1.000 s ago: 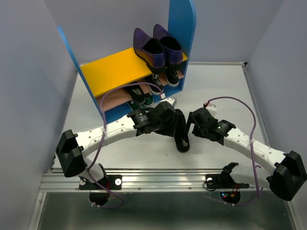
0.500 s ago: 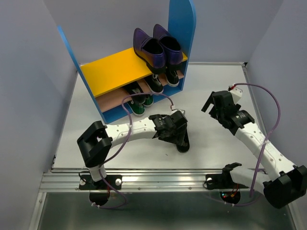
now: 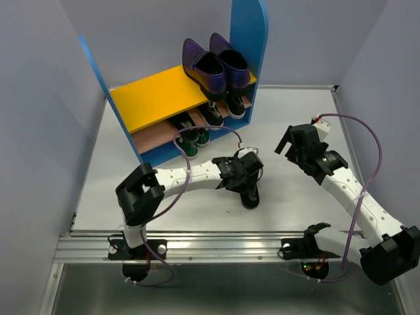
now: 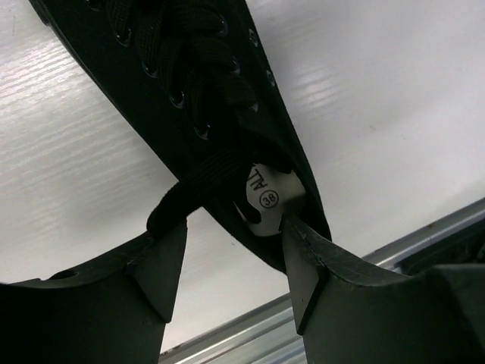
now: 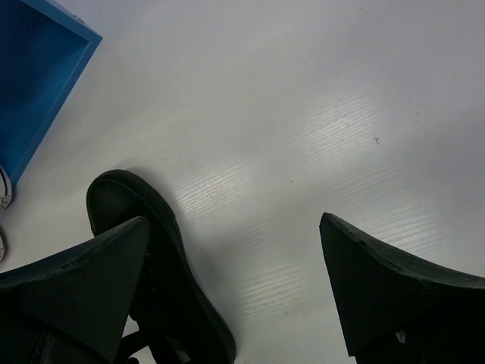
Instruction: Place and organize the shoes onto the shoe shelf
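Observation:
A black lace-up shoe lies on the table in front of the shoe shelf. My left gripper is over it. In the left wrist view the shoe fills the top, and my left gripper is open with its fingertips at the shoe's heel opening, by the size label. My right gripper is open and empty, to the right of the shoe; its view shows the shoe's toe at lower left. Purple loafers stand on the yellow top board.
Green sneakers and black sneakers sit on the tan lower board between the blue side panels. A corner of a blue panel shows in the right wrist view. Grey walls close in on both sides; a metal rail runs along the near edge.
My right arm has drawn back from the black shoe to the right and stopped. My left arm stayed at the shoe and moved down to it.

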You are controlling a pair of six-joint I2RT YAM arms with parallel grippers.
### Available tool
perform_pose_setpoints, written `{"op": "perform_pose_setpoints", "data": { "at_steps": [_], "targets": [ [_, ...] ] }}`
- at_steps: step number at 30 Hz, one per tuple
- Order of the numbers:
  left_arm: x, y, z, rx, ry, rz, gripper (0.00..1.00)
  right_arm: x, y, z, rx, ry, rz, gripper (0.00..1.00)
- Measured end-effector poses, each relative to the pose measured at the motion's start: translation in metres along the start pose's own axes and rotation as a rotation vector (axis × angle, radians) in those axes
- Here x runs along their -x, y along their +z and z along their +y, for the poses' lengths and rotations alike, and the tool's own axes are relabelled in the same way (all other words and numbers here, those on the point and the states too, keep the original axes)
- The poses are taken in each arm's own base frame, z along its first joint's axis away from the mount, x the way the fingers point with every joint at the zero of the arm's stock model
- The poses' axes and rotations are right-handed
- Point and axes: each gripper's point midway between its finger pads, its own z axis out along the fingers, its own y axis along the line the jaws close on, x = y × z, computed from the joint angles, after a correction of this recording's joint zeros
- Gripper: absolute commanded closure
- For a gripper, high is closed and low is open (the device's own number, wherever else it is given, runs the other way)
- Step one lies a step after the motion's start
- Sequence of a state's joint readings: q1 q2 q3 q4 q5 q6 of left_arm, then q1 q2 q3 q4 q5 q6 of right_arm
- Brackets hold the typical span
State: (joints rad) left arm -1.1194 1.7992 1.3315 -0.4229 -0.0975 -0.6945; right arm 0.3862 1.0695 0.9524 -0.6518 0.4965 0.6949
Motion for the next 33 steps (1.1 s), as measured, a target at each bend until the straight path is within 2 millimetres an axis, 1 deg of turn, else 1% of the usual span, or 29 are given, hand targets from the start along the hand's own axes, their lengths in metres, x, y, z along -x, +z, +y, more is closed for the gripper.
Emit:
{"op": "perform_pose_setpoints", "data": {
  "at_steps": [3, 5, 6, 7, 8, 9, 11, 15, 17, 19, 24, 26, 28, 33],
  "targets": [
    [-0.001, 0.008, 0.004, 0.026, -0.009, -0.002, 0.39, -0.001, 0.000, 0.001, 0.005, 0.000, 0.005, 0.00],
    [-0.003, 0.017, 0.006, 0.043, -0.012, 0.001, 0.46, -0.001, 0.000, 0.001, 0.008, 0.000, 0.007, 0.00],
    [-0.004, 0.022, 0.008, 0.053, -0.014, 0.003, 0.51, -0.002, 0.000, 0.002, 0.008, 0.000, 0.008, 0.00],
    [-0.006, 0.026, 0.009, 0.060, -0.015, 0.008, 0.71, -0.002, 0.001, 0.002, 0.008, -0.002, 0.011, 0.00],
    [-0.007, 0.030, 0.010, 0.069, -0.013, 0.010, 0.87, -0.003, 0.001, 0.002, 0.009, -0.004, 0.013, 0.00],
    [-0.007, 0.032, 0.011, 0.076, -0.022, 0.010, 1.00, -0.004, 0.001, 0.002, 0.010, -0.005, 0.015, 0.00],
    [-0.007, 0.031, 0.018, 0.105, -0.023, 0.008, 1.00, -0.004, 0.001, 0.002, 0.011, -0.007, 0.016, 0.00],
    [-0.006, 0.023, 0.026, 0.147, -0.028, -0.008, 1.00, -0.004, 0.001, 0.003, 0.016, -0.012, 0.018, 0.00],
    [-0.003, 0.010, 0.032, 0.170, -0.027, -0.017, 1.00, -0.004, 0.001, 0.003, 0.018, -0.012, 0.019, 0.00],
    [0.000, -0.006, 0.035, 0.170, -0.029, -0.036, 1.00, -0.004, 0.001, 0.004, 0.021, -0.010, 0.019, 0.00],
    [0.011, -0.070, 0.044, 0.128, -0.053, -0.118, 1.00, -0.003, 0.002, 0.007, 0.031, -0.009, 0.018, 0.00],
    [0.011, -0.090, 0.050, 0.121, -0.067, -0.143, 1.00, -0.004, 0.004, 0.008, 0.031, -0.015, 0.019, 0.00],
    [0.008, -0.110, 0.060, 0.124, -0.081, -0.159, 1.00, -0.006, 0.007, 0.008, 0.027, -0.022, 0.025, 0.00],
    [-0.010, -0.140, 0.085, 0.153, -0.126, -0.154, 1.00, -0.008, 0.009, 0.009, 0.026, -0.030, 0.034, 0.00]
  ]
}}
